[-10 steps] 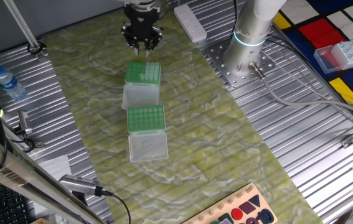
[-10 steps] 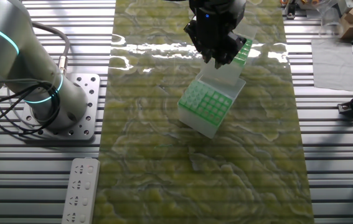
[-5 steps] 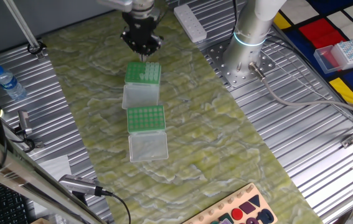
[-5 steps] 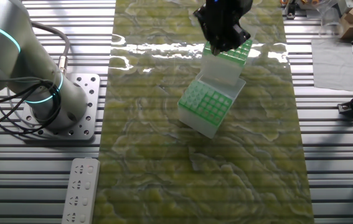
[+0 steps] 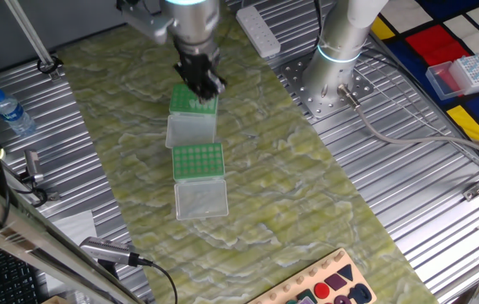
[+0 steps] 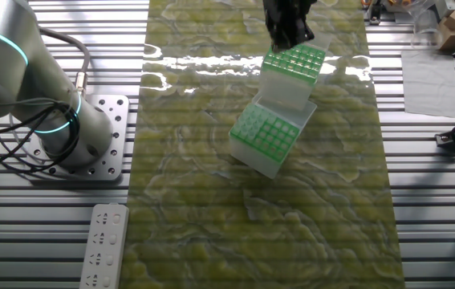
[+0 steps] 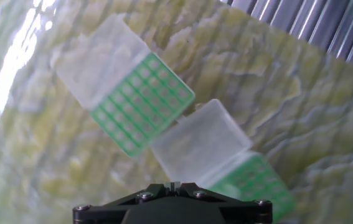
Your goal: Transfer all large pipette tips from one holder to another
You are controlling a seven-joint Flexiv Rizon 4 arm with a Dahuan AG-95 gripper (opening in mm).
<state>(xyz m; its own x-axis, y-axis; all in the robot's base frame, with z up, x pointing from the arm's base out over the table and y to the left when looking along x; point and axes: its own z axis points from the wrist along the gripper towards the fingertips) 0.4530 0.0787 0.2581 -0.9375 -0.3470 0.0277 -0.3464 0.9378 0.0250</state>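
2 green-topped boxes (image 5: pixel 198 160) (image 5: pixel 193 100), lids open; tool (image 5: pixel 205 84) over 1, its opening unclear.

Opposed overheads; wrist camera downward

no readable text, labels, brands, numbers or signs anywhere
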